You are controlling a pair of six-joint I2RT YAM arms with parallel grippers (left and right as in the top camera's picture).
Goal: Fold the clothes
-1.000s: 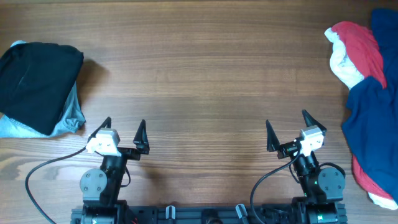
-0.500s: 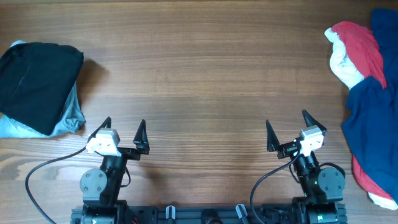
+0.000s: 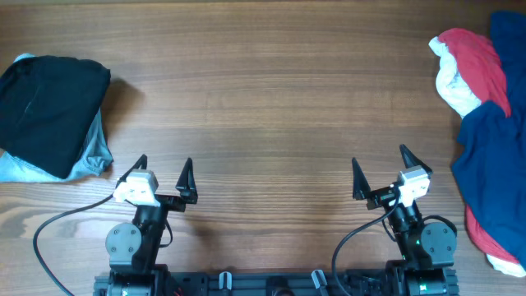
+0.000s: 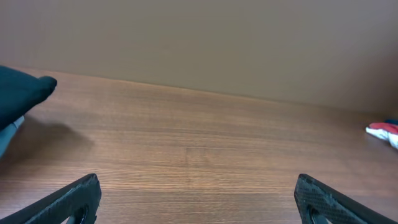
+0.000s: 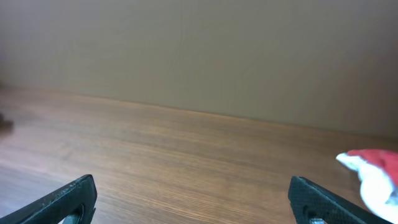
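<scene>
We find the clothes in two lots on the table [image 3: 263, 90]. At the left edge a black garment [image 3: 45, 111] lies folded on a pale blue garment [image 3: 97, 158], which shows along its near and right sides. At the right edge lies a loose heap: a red shirt [image 3: 481, 62], crumpled with white cloth showing at its left, and nearer to the arms a dark blue T-shirt [image 3: 493, 160] that runs out of the overhead view, with more red cloth under its near end. The left jaws stand spread wide and hold nothing; they sit at the near edge, just right of the folded stack and apart from it. The right jaws are likewise spread wide and hold nothing, at the near edge, left of the dark blue T-shirt and not touching it. Both pairs point toward the far edge, where a plain wall [image 4: 199, 37] rises. Bare wood runs between the two lots and ahead of both pairs.
</scene>
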